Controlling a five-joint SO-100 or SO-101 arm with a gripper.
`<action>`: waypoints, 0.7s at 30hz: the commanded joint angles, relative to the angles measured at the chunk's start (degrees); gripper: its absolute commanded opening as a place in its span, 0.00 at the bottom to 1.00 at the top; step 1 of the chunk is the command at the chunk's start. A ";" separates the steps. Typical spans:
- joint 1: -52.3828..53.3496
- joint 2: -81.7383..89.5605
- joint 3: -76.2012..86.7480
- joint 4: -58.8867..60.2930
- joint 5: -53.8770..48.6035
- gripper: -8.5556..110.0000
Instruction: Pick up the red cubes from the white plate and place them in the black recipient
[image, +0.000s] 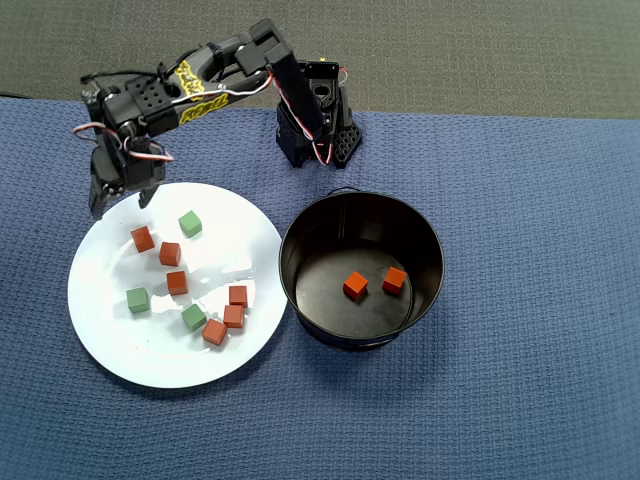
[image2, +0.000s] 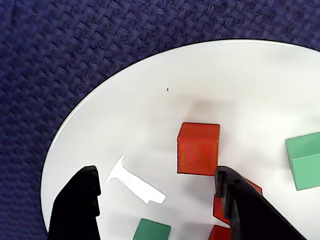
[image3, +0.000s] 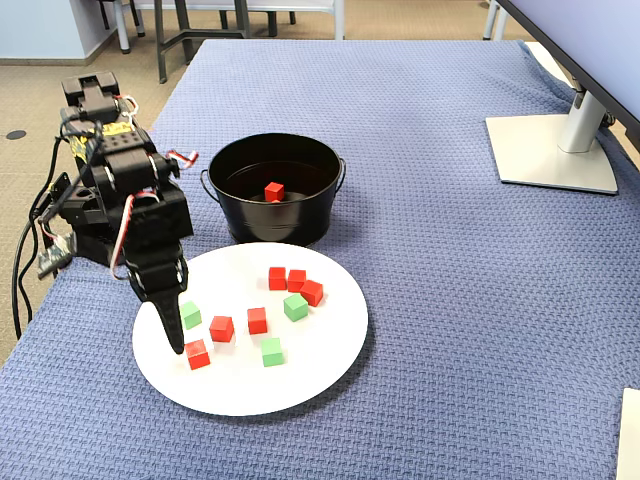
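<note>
Gripper (image2: 157, 192), jaws spread and empty, is hovering over the white plate (image: 110, 340) rim, lining up on the nearest red cube (image2: 198, 148) just ahead, needing descent and closure, then transfer to the black recipient (image: 430, 250).

Six red cubes (image: 178, 282) are sitting on the white plate (image: 110, 345) in the overhead view: one at about 10 o'clock, two stepping down toward the centre, and three clustered touching at about 4 to 5 o'clock. All are small, matte orange-red, lying flat. The plate is lying flat on the blue cloth, round and plain, its 3 o'clock edge just beside the black recipient (image: 428, 240). The recipient is standing upright, glossy dark inside, holding two more red cubes on its floor, slightly apart, near centre and toward 2 o'clock.
</note>
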 joint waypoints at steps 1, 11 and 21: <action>0.97 -2.29 -6.42 0.97 -1.32 0.27; -0.97 -6.42 -7.29 -0.44 -6.77 0.26; -2.46 -8.61 -6.77 -2.46 -8.35 0.25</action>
